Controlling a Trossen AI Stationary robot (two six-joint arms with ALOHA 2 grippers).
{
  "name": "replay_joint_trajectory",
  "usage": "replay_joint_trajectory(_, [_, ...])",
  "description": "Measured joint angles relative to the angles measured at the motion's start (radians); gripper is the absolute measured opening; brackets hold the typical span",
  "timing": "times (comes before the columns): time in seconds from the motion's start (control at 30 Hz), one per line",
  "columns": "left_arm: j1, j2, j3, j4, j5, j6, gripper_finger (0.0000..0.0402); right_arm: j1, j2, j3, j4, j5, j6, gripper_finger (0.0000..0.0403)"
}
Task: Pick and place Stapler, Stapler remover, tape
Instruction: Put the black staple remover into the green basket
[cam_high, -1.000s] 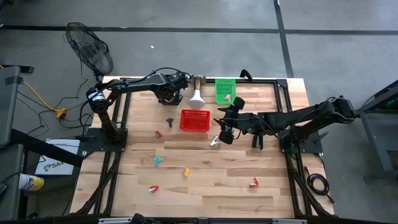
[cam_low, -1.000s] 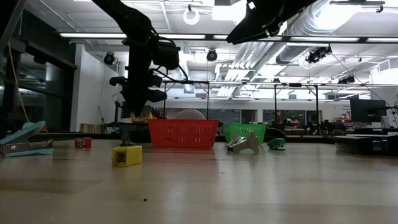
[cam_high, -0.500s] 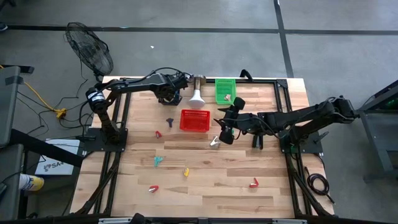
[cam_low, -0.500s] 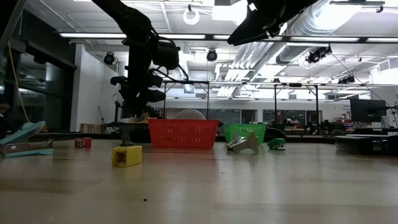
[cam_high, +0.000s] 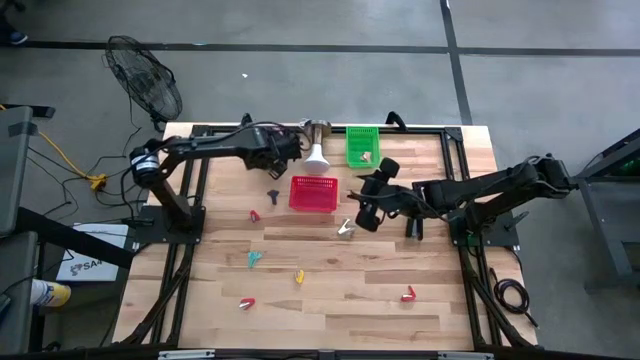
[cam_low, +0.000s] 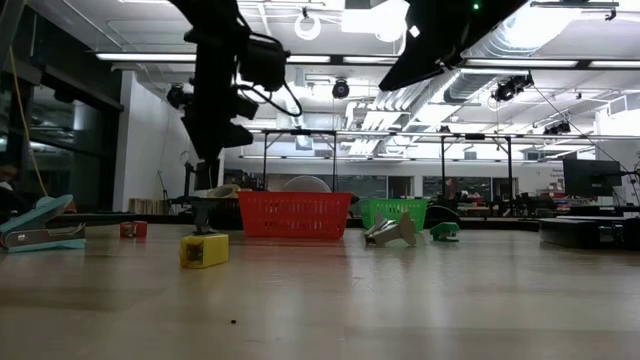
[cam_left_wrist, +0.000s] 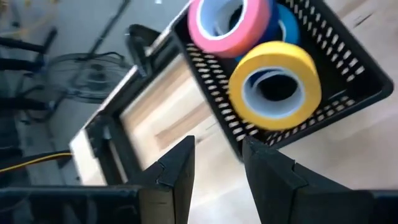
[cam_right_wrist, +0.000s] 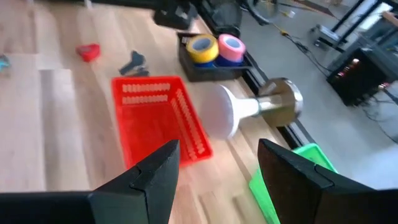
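Pink (cam_left_wrist: 227, 25), blue (cam_left_wrist: 283, 25) and yellow (cam_left_wrist: 275, 84) tape rolls lie in a black basket (cam_left_wrist: 348, 81) at the table's far edge. My left gripper (cam_left_wrist: 217, 168) hovers open above that basket's (cam_high: 288, 152) left side, raised over the table in the low view (cam_low: 208, 160). A silver stapler (cam_high: 345, 228) lies on the wood right of the red basket (cam_high: 313, 193). My right gripper (cam_right_wrist: 217, 174) is open, hovering just right of the stapler (cam_high: 364, 216). Small claw-like removers, red (cam_high: 254, 215), dark (cam_high: 272, 193), yellow (cam_high: 299, 277) and red (cam_high: 408, 294), lie scattered.
A green basket (cam_high: 362, 145) and a white funnel-shaped object (cam_high: 316, 155) stand near the far edge. A teal stapler-like piece (cam_high: 254, 258) and a red piece (cam_high: 246, 302) lie toward the near side. A fan (cam_high: 145, 80) stands beyond the far left corner. Bare wood spans the near right.
My left gripper has risen a little but is still close to the black basket, and the arm has swung slightly toward the table's left. My right arm has shifted a little toward the right.
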Motion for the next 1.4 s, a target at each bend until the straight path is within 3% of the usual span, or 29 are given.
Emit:
replay_joint_trajectory(0.17, [-0.047, -0.007, 0.000, -0.064, -0.061, -0.067, 0.0131, 0.000, 0.000, 0.000, -0.068, 0.050, 0.053, 0.0209])
replay_joint_trajectory(0.6, [-0.146, -0.008, -0.013, -0.214, -0.100, -0.247, 0.0131, 0.000, 0.000, 0.000, -0.167, 0.052, 0.150, 0.0209])
replay_joint_trajectory(0.83, [-0.219, -0.102, -0.200, -0.176, 0.003, -0.414, 0.0131, 0.000, 0.000, 0.000, -0.170, 0.061, 0.150, 0.0209])
replay_joint_trajectory(1.1, [-0.352, -0.319, -0.387, -0.144, 0.025, -0.670, 0.0131, 0.000, 0.000, 0.000, -0.172, 0.064, 0.150, 0.0209])
replay_joint_trajectory(1.27, [-0.431, -0.447, -0.497, 0.020, 0.018, -0.737, 0.0131, 0.000, 0.000, 0.000, -0.174, 0.073, 0.170, 0.0209])
replay_joint_trajectory(1.4, [-0.443, -0.474, -0.578, 0.161, 0.044, -0.736, 0.0131, 0.000, 0.000, 0.000, -0.174, 0.092, 0.188, 0.0209])
